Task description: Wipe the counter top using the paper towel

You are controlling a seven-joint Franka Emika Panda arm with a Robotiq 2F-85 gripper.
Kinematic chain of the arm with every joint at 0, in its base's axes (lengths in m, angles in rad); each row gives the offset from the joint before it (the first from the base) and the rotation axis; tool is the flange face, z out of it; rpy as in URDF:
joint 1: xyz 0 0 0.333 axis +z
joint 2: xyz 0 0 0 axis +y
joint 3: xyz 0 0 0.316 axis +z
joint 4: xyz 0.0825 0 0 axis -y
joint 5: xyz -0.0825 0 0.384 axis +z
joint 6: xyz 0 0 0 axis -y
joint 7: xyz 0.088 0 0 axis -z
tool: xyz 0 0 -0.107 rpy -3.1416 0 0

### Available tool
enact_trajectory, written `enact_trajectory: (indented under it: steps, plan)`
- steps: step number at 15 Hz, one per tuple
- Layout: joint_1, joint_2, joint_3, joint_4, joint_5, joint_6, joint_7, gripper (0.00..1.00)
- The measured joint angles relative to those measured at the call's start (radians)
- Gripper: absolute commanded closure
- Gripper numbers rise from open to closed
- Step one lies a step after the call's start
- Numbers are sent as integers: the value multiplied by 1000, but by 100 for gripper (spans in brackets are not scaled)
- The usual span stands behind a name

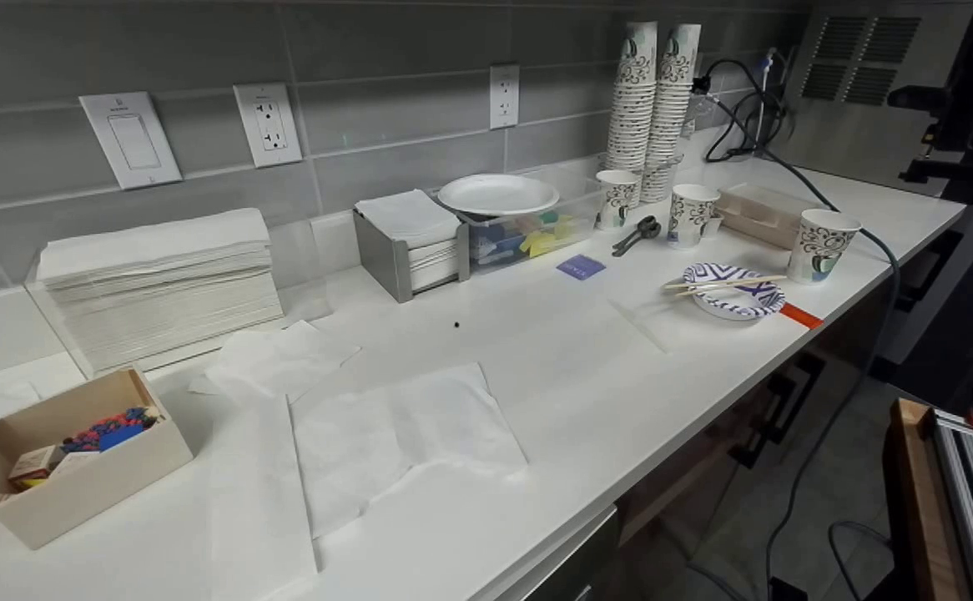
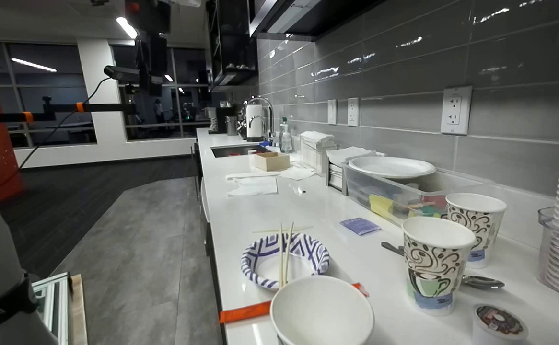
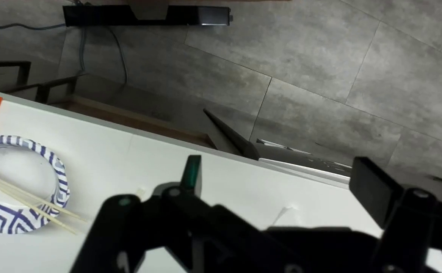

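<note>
The white counter top (image 1: 570,376) runs along a tiled wall and shows in both exterior views (image 2: 241,215). A loose paper towel (image 1: 420,421) lies spread on it, with a folded towel (image 1: 257,501) and another crumpled sheet (image 1: 274,359) beside it. A spread towel also shows in an exterior view (image 2: 255,186). A small dark speck (image 1: 456,325) sits on the counter. In the wrist view my gripper (image 3: 283,178) is open and empty above the counter's front edge. A towel corner (image 3: 291,216) shows between the fingers, below them; the gripper hides the rest.
A wooden box (image 1: 90,459) and a towel stack (image 1: 161,292) stand near the towels. A napkin holder (image 1: 411,242) and clear bin (image 1: 536,238) line the wall. A patterned bowl (image 1: 733,292) with chopsticks, paper cups (image 2: 437,263) and an orange packet (image 2: 243,312) are also on the counter.
</note>
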Motion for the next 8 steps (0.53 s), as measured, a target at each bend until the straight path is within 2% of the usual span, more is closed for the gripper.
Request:
enact_trajectory:
  steps: [4, 8]
  plan:
    - [13, 89, 131, 1, 72, 169, 102, 0]
    - [13, 227, 235, 7, 96, 385, 296, 0]
